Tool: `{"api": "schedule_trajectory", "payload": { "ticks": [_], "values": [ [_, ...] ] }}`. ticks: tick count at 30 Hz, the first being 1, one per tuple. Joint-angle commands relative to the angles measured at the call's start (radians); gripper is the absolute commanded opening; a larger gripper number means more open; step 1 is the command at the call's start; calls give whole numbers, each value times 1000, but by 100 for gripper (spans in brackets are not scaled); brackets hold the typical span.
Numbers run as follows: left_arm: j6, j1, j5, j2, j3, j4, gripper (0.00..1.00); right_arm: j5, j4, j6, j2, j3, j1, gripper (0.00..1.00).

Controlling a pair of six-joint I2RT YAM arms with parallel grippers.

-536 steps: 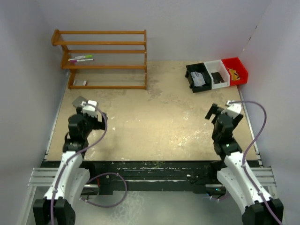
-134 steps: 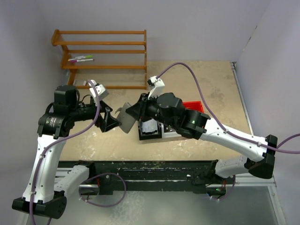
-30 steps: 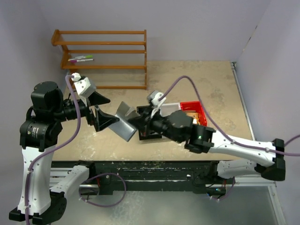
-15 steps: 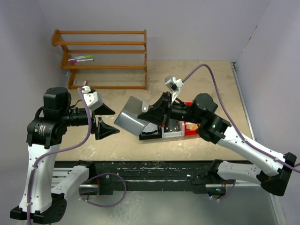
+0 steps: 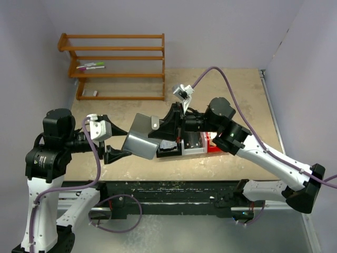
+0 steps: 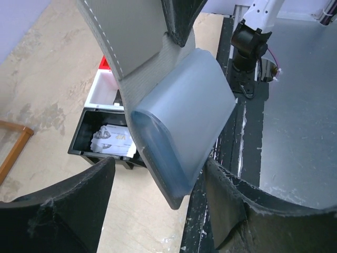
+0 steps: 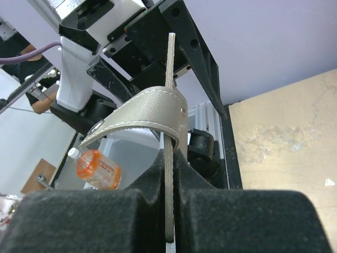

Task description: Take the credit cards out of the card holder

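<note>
Two grippers attend one card holder [image 5: 139, 141]. A second earlier both were at its edges. Half a second earlier the left gripper [image 5: 122, 142] had let go and stood clear to the left. Now its fingers are spread wide, and the holder's folded end hangs between them; contact cannot be discerned. The right gripper [image 5: 160, 129] is pinched on the holder's upper edge and carries it in the air, just left of the black bin [image 5: 167, 153]. By this reading, the holder is being offered for a fresh grasp and the extraction is not finished. No credit cards show inside the holder, though one pale printed card [image 6: 111, 139] lies in the black bin. The holder is a smooth, faintly glossy blue-grey sheet, bent to a rounded fold. Its strap [image 7: 142, 113] is pale and grained, stitched in white along the rim. It is arched and carries a small metal stud [image 7: 182, 110].
</note>
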Motion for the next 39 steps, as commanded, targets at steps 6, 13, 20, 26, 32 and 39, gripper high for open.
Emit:
{"api": "schedule_trajectory", "payload": {
  "ticks": [6, 13, 20, 26, 32, 39],
  "values": [
    [-150, 1, -50, -56, -67, 249, 62, -54, 22, 28, 29, 76, -5, 0],
    [-250, 1, -75, -75, -96, 350, 63, -65, -4, 31, 57, 78, -5, 0],
    [-337, 1, -5, -43, -108, 381, 67, -67, 21, 31, 97, 77, -5, 0],
    [-357, 1, 40, -19, -123, 377, 62, -113, 31, 55, 104, 72, -5, 0],
    [-367, 1, 33, 9, -145, 397, 40, -133, 27, 57, 132, 84, -5, 0],
    [-501, 2, 83, 19, -137, 486, 42, -137, 23, 48, 175, 86, -7, 0]
  ]
}}
